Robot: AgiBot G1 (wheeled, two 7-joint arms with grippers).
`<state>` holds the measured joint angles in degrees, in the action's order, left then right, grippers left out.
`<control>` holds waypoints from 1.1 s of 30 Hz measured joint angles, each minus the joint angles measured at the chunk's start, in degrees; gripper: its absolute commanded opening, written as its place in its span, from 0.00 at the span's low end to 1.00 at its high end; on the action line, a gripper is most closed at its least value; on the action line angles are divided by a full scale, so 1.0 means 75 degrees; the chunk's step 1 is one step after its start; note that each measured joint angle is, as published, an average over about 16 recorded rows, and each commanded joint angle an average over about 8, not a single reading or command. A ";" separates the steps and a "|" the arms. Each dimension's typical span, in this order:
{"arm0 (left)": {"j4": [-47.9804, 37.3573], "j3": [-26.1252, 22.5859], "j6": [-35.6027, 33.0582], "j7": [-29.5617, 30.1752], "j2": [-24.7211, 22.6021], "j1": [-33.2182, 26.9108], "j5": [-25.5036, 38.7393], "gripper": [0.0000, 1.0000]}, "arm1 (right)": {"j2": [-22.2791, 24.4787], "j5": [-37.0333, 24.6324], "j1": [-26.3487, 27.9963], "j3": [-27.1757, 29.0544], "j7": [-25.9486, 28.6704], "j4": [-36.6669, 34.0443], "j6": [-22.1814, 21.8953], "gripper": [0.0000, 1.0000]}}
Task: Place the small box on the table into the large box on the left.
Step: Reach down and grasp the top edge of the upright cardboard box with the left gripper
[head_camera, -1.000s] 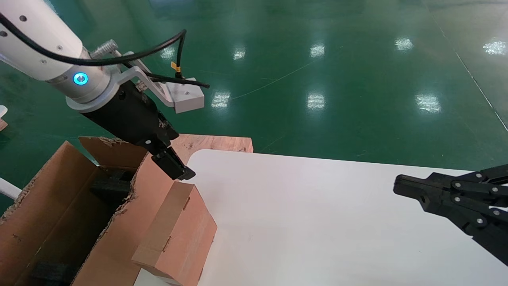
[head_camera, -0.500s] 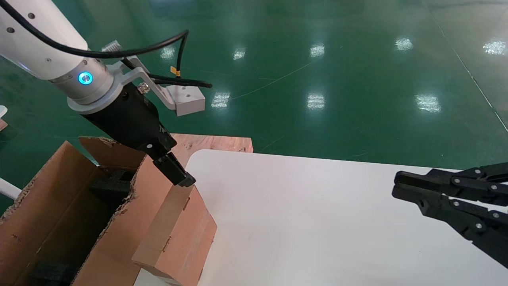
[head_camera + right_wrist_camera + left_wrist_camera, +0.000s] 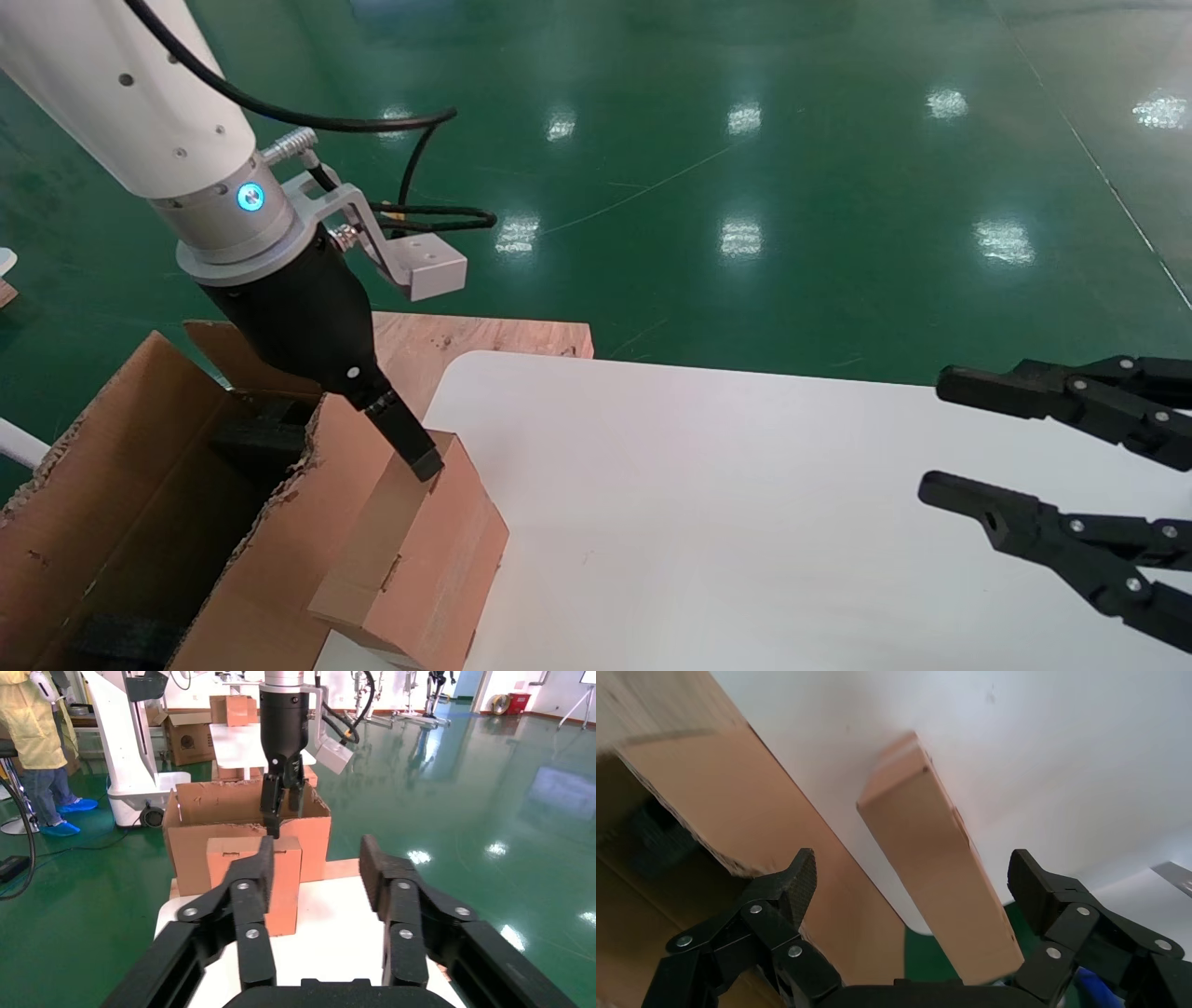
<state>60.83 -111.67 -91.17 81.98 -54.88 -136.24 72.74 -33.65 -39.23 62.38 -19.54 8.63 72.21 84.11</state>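
**Inspector:** Start with the biggest item.

**Onlooker:** The table is white with a rounded corner. At its left edge stands the large box, open-topped with torn flaps. Standing on edge on the table, just beside the carton's near wall, is the small box. I cannot tell whether the two touch.

**Inspector:** How does it lie relative to the working arm?

**Onlooker:** Directly under it. The left gripper points steeply down, and the wrist view shows the box's narrow top edge running between the spread fingers, its long axis crossing the gap. One fingertip sits at the box's upper corner.

**Inspector:** Grip state?

**Onlooker:** Jaws wide apart, holding nothing. Space shows on both sides of the box.

**Inspector:** The other arm?

**Onlooker:** The right gripper hovers over the far right of the table, fingers parted and empty, well apart from the box. The left is plainly nearer.

**Inspector:** Judgement?

**Onlooker:** Closing across the thin dimension looks feasible; the carton wall beside one finger may obstruct.
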 measured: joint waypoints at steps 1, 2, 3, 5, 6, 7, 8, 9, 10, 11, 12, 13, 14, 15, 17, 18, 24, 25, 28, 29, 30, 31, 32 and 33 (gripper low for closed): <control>-0.0068 -0.0124 0.0014 0.0048 -0.0050 -0.0017 -0.0121 1.00 | 0.0000 0.0000 0.0000 0.0000 0.0000 0.0000 0.0000 1.00; -0.0134 -0.0243 0.0030 0.0092 -0.0095 -0.0027 -0.0232 1.00 | 0.0000 0.0000 0.0000 0.0000 0.0000 0.0000 0.0000 1.00; -0.0196 -0.0350 0.0051 0.0134 -0.0135 -0.0028 -0.0338 1.00 | 0.0000 0.0000 0.0000 0.0000 0.0000 0.0000 0.0000 1.00; -0.0310 -0.0539 0.0111 0.0205 -0.0200 -0.0009 -0.0523 1.00 | 0.0000 0.0000 0.0000 0.0000 0.0000 0.0000 0.0000 1.00; -0.0360 -0.0620 0.0149 0.0243 -0.0228 0.0012 -0.0596 1.00 | 0.0000 0.0000 0.0000 -0.0001 0.0000 0.0000 0.0000 1.00; -0.0404 -0.0693 0.0190 0.0278 -0.0252 0.0038 -0.0660 1.00 | 0.0000 0.0000 0.0000 -0.0001 0.0000 0.0000 0.0000 1.00; -0.0444 -0.0761 0.0235 0.0319 -0.0273 0.0071 -0.0711 1.00 | 0.0000 0.0000 0.0000 -0.0001 0.0000 0.0000 0.0000 1.00; -0.0477 -0.0819 0.0284 0.0362 -0.0291 0.0109 -0.0751 1.00 | 0.0000 0.0001 0.0000 -0.0001 0.0000 0.0000 0.0000 1.00; -0.0505 -0.0868 0.0337 0.0406 -0.0304 0.0151 -0.0784 1.00 | 0.0000 0.0001 0.0000 -0.0001 0.0000 0.0000 0.0000 1.00; -0.0527 -0.0913 0.0390 0.0452 -0.0315 0.0199 -0.0807 1.00 | 0.0000 0.0001 0.0000 -0.0001 0.0000 0.0000 0.0000 1.00; -0.0543 -0.0948 0.0445 0.0497 -0.0324 0.0251 -0.0821 1.00 | 0.0000 0.0001 0.0000 -0.0001 -0.0001 0.0000 0.0000 1.00; -0.0554 -0.0977 0.0501 0.0540 -0.0329 0.0303 -0.0829 1.00 | 0.0000 0.0001 0.0000 -0.0001 -0.0001 0.0000 0.0000 1.00; -0.0560 -0.1003 0.0554 0.0585 -0.0333 0.0357 -0.0831 1.00 | 0.0000 0.0001 0.0000 -0.0001 -0.0001 0.0000 0.0000 1.00; -0.0563 -0.1024 0.0607 0.0629 -0.0335 0.0409 -0.0828 1.00 | 0.0000 0.0001 0.0000 -0.0001 -0.0001 0.0000 0.0000 1.00; -0.0554 -0.1065 0.0705 0.0718 -0.0341 0.0503 -0.0796 1.00 | 0.0001 0.0001 0.0000 -0.0002 -0.0001 0.0000 -0.0001 1.00; -0.0543 -0.1081 0.0749 0.0766 -0.0341 0.0547 -0.0783 1.00 | 0.0001 0.0001 0.0000 -0.0002 -0.0001 0.0000 -0.0001 1.00; -0.0436 -0.1166 0.0925 0.1032 -0.0311 0.0746 -0.0727 1.00 | 0.0001 0.0001 0.0001 -0.0002 -0.0001 0.0000 -0.0001 1.00; -0.0418 -0.1174 0.0941 0.1067 -0.0301 0.0768 -0.0727 1.00 | 0.0001 0.0001 0.0001 -0.0002 -0.0001 0.0000 -0.0001 1.00; -0.0369 -0.1190 0.0973 0.1153 -0.0273 0.0813 -0.0738 1.00 | 0.0001 0.0002 0.0001 -0.0002 -0.0001 0.0000 -0.0001 1.00; -0.0355 -0.1195 0.0980 0.1178 -0.0265 0.0824 -0.0742 1.00 | 0.0001 0.0002 0.0001 -0.0003 -0.0001 0.0000 -0.0001 1.00; -0.0344 -0.1199 0.0986 0.1202 -0.0257 0.0833 -0.0747 1.00 | 0.0001 0.0002 0.0001 -0.0003 -0.0001 0.0000 -0.0001 1.00; -0.0334 -0.1202 0.0991 0.1225 -0.0249 0.0843 -0.0752 1.00 | 0.0001 0.0002 0.0001 -0.0003 -0.0001 0.0000 -0.0001 1.00; -0.0325 -0.1207 0.0994 0.1247 -0.0243 0.0853 -0.0757 1.00 | 0.0001 0.0002 0.0001 -0.0003 -0.0001 0.0000 -0.0001 1.00; -0.0318 -0.1211 0.0996 0.1268 -0.0237 0.0864 -0.0762 1.00 | 0.0001 0.0002 0.0001 -0.0003 -0.0001 0.0000 -0.0001 1.00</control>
<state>58.44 -120.75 -83.70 91.49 -56.65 -129.77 67.03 -33.64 -39.22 62.38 -19.56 8.62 72.20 84.10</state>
